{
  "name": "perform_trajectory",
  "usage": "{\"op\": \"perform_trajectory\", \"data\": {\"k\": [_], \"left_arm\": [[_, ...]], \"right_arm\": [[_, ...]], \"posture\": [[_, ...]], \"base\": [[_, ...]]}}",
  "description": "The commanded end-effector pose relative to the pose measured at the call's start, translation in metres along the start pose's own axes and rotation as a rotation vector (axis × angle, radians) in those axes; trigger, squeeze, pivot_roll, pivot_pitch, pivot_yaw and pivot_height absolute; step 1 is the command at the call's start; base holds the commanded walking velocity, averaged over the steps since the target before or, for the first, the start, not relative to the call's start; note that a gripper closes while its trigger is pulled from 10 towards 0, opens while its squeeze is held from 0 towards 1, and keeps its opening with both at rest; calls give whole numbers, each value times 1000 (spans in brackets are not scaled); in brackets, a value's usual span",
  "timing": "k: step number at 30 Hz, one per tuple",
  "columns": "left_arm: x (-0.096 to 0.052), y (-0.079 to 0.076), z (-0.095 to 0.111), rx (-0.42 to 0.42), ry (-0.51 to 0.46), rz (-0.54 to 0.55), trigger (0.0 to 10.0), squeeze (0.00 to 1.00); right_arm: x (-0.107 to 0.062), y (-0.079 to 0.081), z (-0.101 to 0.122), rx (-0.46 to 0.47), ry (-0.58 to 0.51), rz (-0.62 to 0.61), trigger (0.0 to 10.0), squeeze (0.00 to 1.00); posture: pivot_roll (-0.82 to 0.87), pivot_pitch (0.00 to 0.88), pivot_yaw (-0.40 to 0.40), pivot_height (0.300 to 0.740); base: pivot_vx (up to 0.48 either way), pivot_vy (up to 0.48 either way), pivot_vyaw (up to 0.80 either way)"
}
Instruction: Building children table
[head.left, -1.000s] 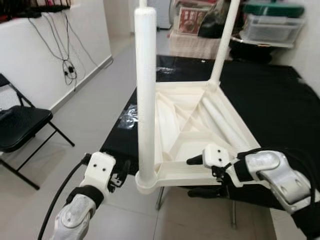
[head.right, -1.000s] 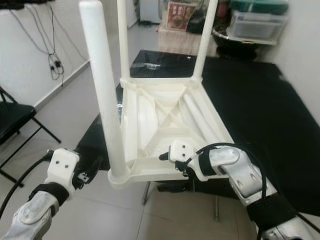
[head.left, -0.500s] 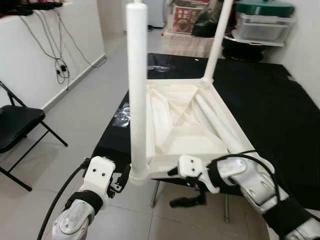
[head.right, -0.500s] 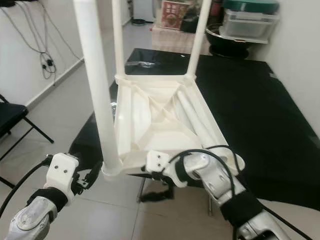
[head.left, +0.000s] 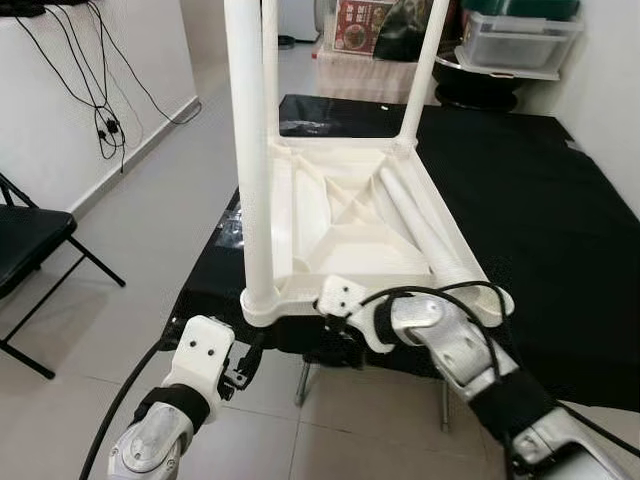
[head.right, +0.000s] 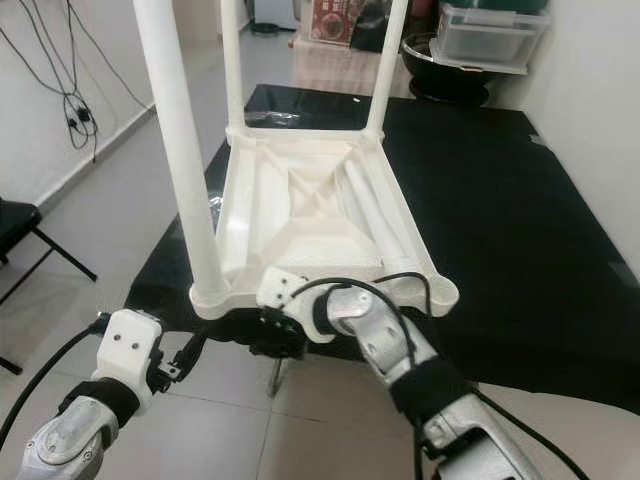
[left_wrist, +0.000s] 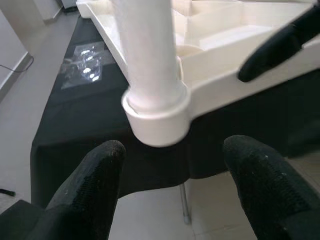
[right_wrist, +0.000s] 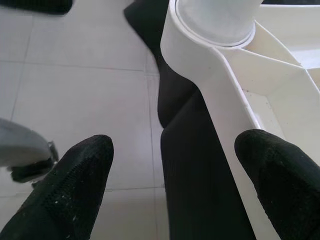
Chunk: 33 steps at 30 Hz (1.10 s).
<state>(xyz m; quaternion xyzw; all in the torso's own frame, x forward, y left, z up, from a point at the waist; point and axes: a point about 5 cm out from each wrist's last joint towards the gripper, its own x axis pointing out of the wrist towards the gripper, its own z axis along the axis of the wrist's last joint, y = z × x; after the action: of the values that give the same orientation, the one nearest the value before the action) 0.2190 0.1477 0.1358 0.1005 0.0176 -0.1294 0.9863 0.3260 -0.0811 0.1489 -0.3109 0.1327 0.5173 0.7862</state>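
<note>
The right claw (head.left: 335, 335) sits at the near edge of the upturned white children table (head.left: 355, 225), its black fingers (right_wrist: 82, 185) spread wide, one over that edge and the other on the floor side, holding nothing; the wrist view looks up along the rim toward the corner socket that carries the nearest leg (head.left: 250, 150). The left claw (head.left: 243, 362) hangs at about 7 o'clock from that same corner, a little below and in front of it, its two fingers (left_wrist: 95, 185) also spread apart with the round socket between and beyond them, not touching it. The children table lies top-down on a counter (head.left: 540, 230) draped in black cloth, its ribbed underside facing up and three white legs standing upright at the near-left, far-left and far-right corners. A fourth white leg (head.left: 425, 225) lies loose inside the frame along its right-hand side. A crumpled clear plastic wrap (head.left: 232, 222) rests on the cloth at the frame's 9 o'clock. A black folding chair (head.left: 30, 260) stands on the tiled floor (head.left: 150, 200) well off to the left, cables (head.left: 105, 110) hang down the white wall at 10 o'clock, and storage boxes (head.left: 515, 35) are stacked beyond the counter at 1 o'clock.
</note>
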Motion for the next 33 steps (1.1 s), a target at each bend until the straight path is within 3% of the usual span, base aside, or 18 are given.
{"op": "perform_trajectory", "data": {"k": [1, 10, 17, 22, 24, 28, 29, 33], "left_arm": [[-2, -3, 1, -3, 3, -5, 10000, 0], [-3, -4, 2, -9, 2, 0, 10000, 0], [-3, -4, 2, -7, 4, 1, 10000, 0], [-2, -4, 2, -3, 4, -3, 10000, 0], [-2, -5, 2, 0, 5, -6, 10000, 0], [-2, -5, 1, 2, 6, -8, 10000, 0], [-2, -5, 1, 2, 6, -8, 10000, 0], [-3, -5, 2, 2, 6, -9, 10000, 0]], "right_arm": [[5, -3, 12, -14, -26, -39, 10000, 0], [24, 3, 35, 21, -99, -61, 10000, 0], [25, 3, 39, 59, -140, -61, 10000, 0], [8, -12, 36, 49, -169, -58, 10000, 0], [-8, -29, 27, 12, -130, -78, 10000, 0], [-28, -49, 11, -49, 3, -77, 10000, 0], [-28, -49, 11, -49, 3, -77, 10000, 0], [-45, -56, -11, -66, 177, -6, 10000, 0]], "posture": [[18, 113, -76, 740], [19, 113, -80, 740], [20, 109, -76, 740], [19, 101, -73, 740], [19, 99, -73, 740], [18, 96, -74, 740], [18, 96, -74, 740], [17, 102, -75, 740]], "base": [[0, 0, 0], [0, 0, 0], [0, 0, 0], [0, 0, 0], [0, 0, 0], [0, 0, 0], [0, 0, 0], [0, 0, 0]]}}
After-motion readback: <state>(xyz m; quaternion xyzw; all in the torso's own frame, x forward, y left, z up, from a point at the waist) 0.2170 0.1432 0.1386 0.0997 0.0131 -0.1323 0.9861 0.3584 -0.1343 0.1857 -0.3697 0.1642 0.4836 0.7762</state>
